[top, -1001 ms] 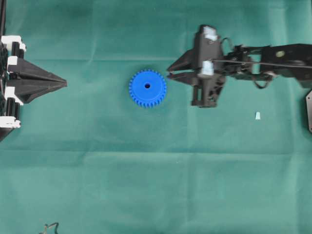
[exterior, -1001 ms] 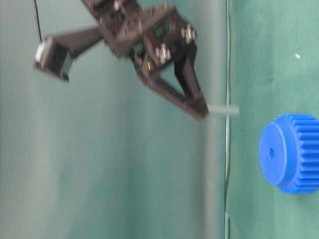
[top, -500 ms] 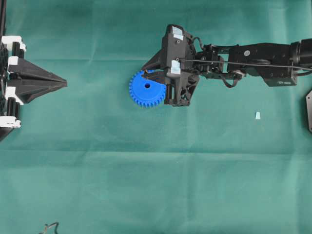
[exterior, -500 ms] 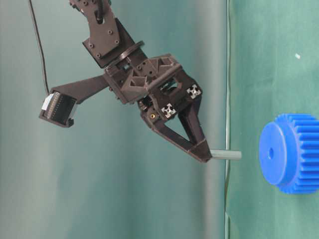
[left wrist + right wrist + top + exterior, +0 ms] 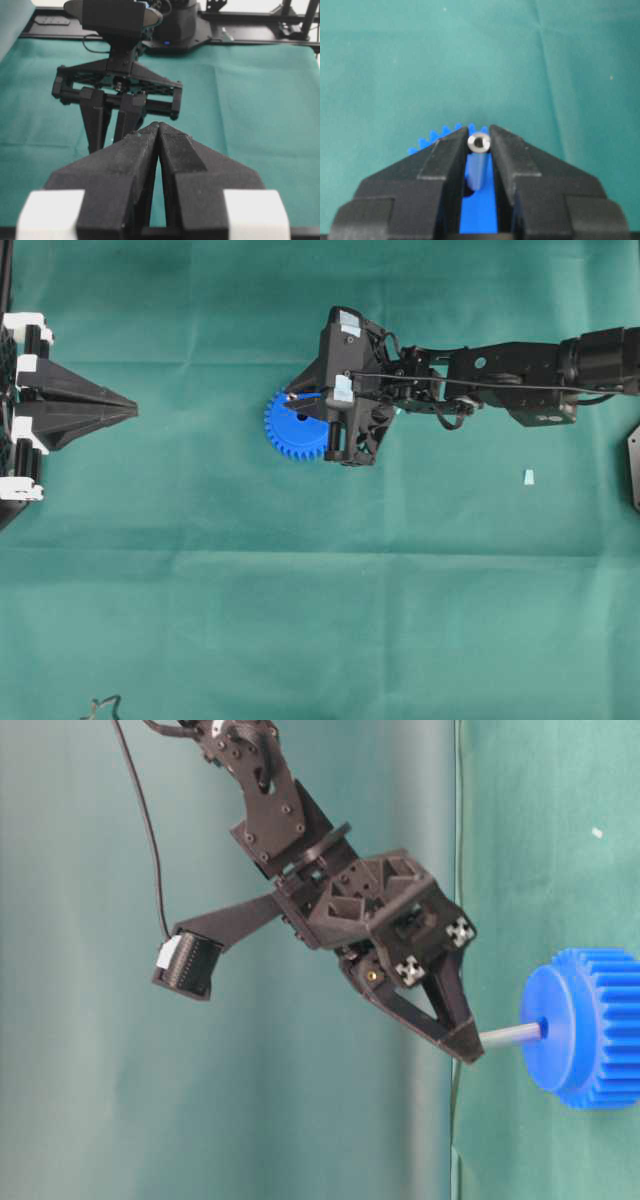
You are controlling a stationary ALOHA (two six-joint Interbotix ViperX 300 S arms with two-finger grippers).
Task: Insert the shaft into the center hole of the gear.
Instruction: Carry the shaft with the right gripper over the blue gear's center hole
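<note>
**Shaft tip at the hub — insertion under way**

While the left gripper sits pressed together and idle, the right gripper pinches the shaft, its tip at the center hole of the gear on the green cloth. Next, I judge — a straight push, axis kept true.

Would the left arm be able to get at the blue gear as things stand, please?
Probably not cleanly. The right hand hangs over the gear, shut on the shaft at the center hole. Only the rim facing the left hand looks free.
</note>
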